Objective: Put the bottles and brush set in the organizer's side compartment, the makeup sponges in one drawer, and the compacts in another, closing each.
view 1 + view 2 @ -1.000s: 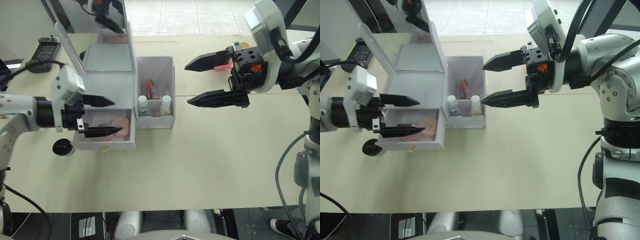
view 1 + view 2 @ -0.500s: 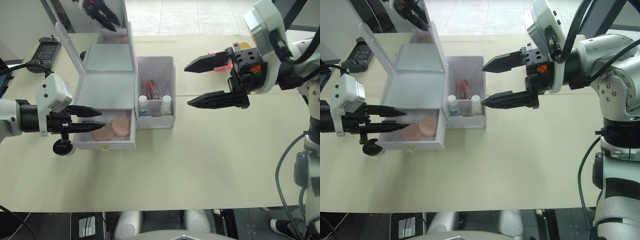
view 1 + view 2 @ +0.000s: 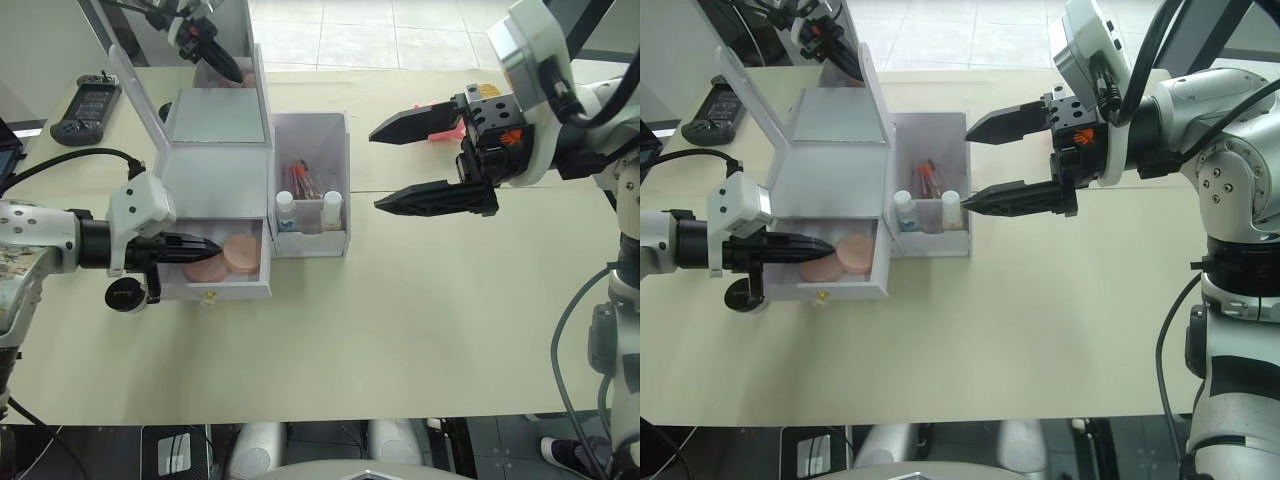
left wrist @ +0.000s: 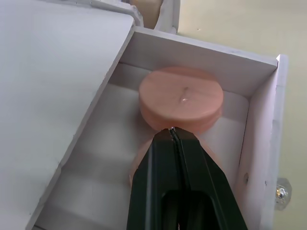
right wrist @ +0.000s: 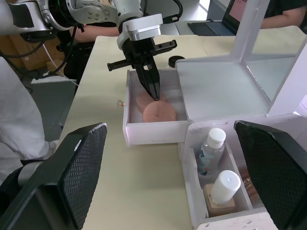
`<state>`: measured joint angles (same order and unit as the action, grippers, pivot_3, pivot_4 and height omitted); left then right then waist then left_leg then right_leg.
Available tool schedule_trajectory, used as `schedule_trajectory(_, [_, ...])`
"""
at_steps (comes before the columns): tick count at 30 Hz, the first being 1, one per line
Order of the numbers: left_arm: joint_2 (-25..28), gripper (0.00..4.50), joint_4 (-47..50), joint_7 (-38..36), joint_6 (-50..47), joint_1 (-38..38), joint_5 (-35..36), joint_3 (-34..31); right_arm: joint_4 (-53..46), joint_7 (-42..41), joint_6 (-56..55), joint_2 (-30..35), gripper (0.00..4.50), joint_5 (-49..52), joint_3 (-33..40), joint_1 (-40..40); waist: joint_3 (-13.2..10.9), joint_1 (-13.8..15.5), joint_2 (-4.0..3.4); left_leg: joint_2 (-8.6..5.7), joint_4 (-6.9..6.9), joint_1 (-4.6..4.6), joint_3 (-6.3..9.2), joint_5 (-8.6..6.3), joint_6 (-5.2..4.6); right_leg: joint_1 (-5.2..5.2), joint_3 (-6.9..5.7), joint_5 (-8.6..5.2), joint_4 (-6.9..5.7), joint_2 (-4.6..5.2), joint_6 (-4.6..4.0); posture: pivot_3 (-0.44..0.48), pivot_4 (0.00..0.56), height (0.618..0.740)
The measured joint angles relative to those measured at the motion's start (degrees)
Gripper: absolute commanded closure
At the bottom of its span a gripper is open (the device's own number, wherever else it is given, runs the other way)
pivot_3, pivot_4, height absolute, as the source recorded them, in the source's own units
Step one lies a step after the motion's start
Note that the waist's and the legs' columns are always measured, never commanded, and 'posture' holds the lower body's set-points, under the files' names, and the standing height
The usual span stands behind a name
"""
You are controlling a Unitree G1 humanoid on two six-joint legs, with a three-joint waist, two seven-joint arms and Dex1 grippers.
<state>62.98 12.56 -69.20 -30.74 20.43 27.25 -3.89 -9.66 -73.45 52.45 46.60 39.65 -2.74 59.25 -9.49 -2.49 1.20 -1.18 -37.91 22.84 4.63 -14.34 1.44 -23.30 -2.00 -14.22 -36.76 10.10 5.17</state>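
Observation:
The organizer stands with its mirror lid up and its lower drawer pulled out. Two pink makeup sponges lie in that drawer, one partly on the other. My left gripper is shut, empty, its tips inside the drawer against the upper sponge's edge. In the side compartment stand the two bottles, with the brush set behind them. One black compact lies on the table left of the drawer. My right gripper hangs open to the right of the side compartment.
A black handheld controller lies at the table's far left corner. Something pink sits behind my right gripper. A person in dark clothes is beside the table. The cream tabletop stretches in front of the organizer.
My left gripper has closed from wide open, drawn back to the left, then pushed its tips into the drawer again. Both sponges stay in the drawer. The right arm has not moved.

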Motion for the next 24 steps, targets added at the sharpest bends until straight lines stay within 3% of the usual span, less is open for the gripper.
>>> schedule_trajectory(7, [-0.6, 4.49, -0.6, -0.2, 2.2, 1.1, -3.3, 2.5, -0.5, 0.5, 0.0, 0.3, 0.00, 0.0, 0.1, -0.1, 0.0, 0.4, 0.00, 0.00, -0.04, -0.02, 0.00, -0.01, -0.01, 0.05, 0.00, 0.00, 0.00, 0.00, 0.00, 0.000, 0.150, 0.740])
schedule_trajectory(15, [3.9, 4.49, -2.2, -2.9, 3.2, 1.4, -5.0, 2.3, -0.9, 0.9, 0.0, 0.4, 0.00, 0.0, 0.2, -0.1, 0.0, -0.2, -0.01, 0.01, -0.01, -0.07, 0.01, -0.02, -0.03, 0.02, 0.00, -0.01, -0.06, 0.00, 0.01, 0.000, 0.150, 0.740])
schedule_trajectory(24, [2.2, 4.49, -1.8, -2.5, -1.5, 2.5, -1.3, 0.0, -0.9, 1.6, 0.8, -0.2, 0.00, 1.3, 0.3, 2.4, 0.0, 0.0, 0.00, 0.00, -0.04, 0.01, 0.02, -0.02, -0.03, 0.01, -0.01, -0.01, -0.04, 0.00, 0.02, 0.000, 0.150, 0.740])
